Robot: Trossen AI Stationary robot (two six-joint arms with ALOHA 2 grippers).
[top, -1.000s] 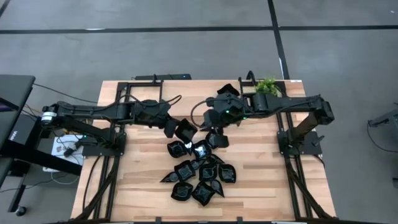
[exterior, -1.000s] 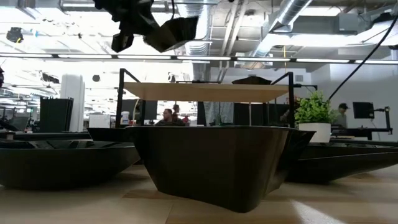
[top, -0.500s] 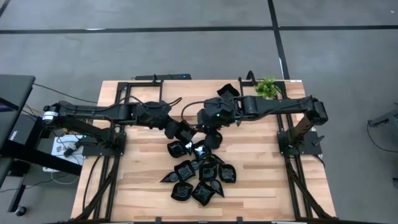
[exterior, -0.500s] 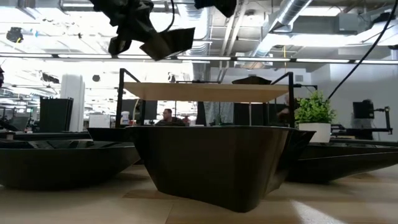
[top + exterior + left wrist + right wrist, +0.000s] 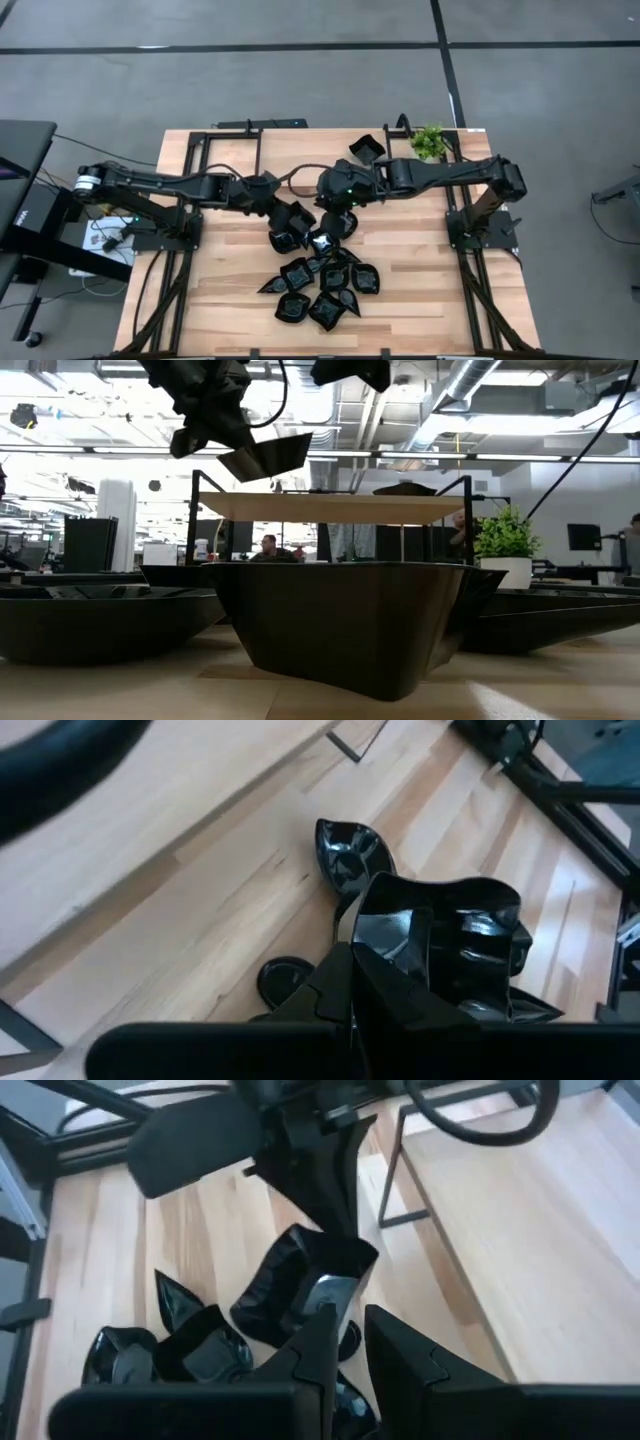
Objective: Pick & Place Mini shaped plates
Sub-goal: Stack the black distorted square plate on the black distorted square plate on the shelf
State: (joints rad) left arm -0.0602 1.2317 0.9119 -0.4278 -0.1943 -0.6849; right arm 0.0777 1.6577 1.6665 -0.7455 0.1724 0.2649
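My left gripper (image 5: 283, 210) is shut on a glossy black square plate (image 5: 299, 216), which hangs in the air above the far end of the plate pile (image 5: 322, 280). In the low view the plate (image 5: 266, 455) sits tilted under that gripper (image 5: 208, 405). My right gripper (image 5: 338, 208) hovers just right of it, fingers a little apart (image 5: 350, 1342), higher than the plate and clear of it. Several black dishes lie heaped on the table. A teardrop dish (image 5: 348, 850) lies flat below. My left gripper pinches the square plate by its rim (image 5: 385, 935) between its two fingers, coming from the table's left and slanting down. The plate is lifted clear of the table and tilted, its hollow turned toward the right arm.
Another black square plate (image 5: 366, 148) rests on a raised wooden shelf at the far side of the table, beside a small green potted plant (image 5: 430, 140). Black metal frames (image 5: 200, 190) stand along both sides. Bare wood (image 5: 220, 290) lies left and right of the pile.
My left gripper has carried the square plate a little toward the table's near edge and lower, and the plate has tipped over further. My right gripper has moved left toward that plate and now shows at the top of the low view.
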